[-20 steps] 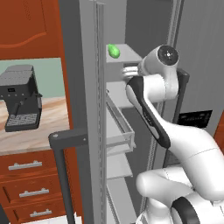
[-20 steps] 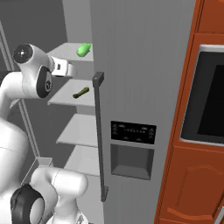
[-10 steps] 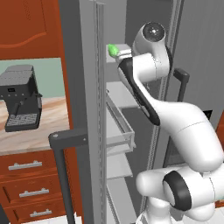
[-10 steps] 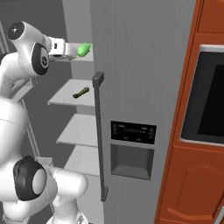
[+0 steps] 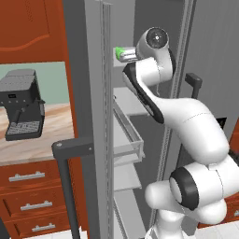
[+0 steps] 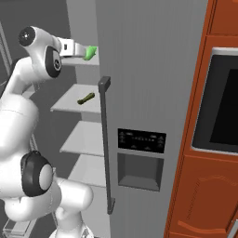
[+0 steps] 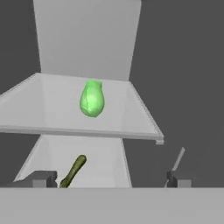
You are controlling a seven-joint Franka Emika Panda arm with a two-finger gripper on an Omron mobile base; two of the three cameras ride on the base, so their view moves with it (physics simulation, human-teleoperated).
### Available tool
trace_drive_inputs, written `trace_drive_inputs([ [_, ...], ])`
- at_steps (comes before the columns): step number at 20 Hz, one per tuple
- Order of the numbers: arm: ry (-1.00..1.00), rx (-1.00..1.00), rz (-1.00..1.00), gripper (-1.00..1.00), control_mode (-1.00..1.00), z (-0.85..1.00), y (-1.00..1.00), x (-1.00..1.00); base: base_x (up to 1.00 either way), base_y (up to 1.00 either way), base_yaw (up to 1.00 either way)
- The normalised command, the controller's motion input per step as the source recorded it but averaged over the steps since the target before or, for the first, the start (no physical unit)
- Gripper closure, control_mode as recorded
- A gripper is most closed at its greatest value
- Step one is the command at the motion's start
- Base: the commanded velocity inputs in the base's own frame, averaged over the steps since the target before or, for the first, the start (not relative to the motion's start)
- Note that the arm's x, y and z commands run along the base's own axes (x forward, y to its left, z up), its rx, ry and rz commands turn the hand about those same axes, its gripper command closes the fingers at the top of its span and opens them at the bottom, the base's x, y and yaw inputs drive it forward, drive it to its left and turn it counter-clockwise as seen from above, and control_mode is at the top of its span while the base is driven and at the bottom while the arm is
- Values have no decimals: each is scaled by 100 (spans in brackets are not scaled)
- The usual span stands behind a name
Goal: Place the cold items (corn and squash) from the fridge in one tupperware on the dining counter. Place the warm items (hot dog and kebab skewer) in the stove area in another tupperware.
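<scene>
gripper open at the bottom of the hand view, squash on the fridge shelf at centre.

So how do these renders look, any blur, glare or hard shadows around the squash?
Hand view: flat, even light, the squash sharp on its shelf, no glare or cast shadow. Left base view: the arm hides most of the squash. Right base view: crisp edges, squash brightly lit.
</scene>
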Motion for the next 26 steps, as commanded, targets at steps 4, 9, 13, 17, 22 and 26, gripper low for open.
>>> trace_drive_inputs([
  [4,6,13,1,-100,-100,-3,0,39,0,0,0],
  [9,-8,1,0,-100,-100,-12,11,28,0,0,0],
  [13,3,0,1,-100,-100,-9,18,44,0,0,0],
  [17,9,3,4,-100,-100,-18,11,52,0,0,0],
  [22,4,1,7,-100,-100,-14,8,50,0,0,0],
  [26,8,0,1,-100,-100,-3,1,36,0,0,0],
])
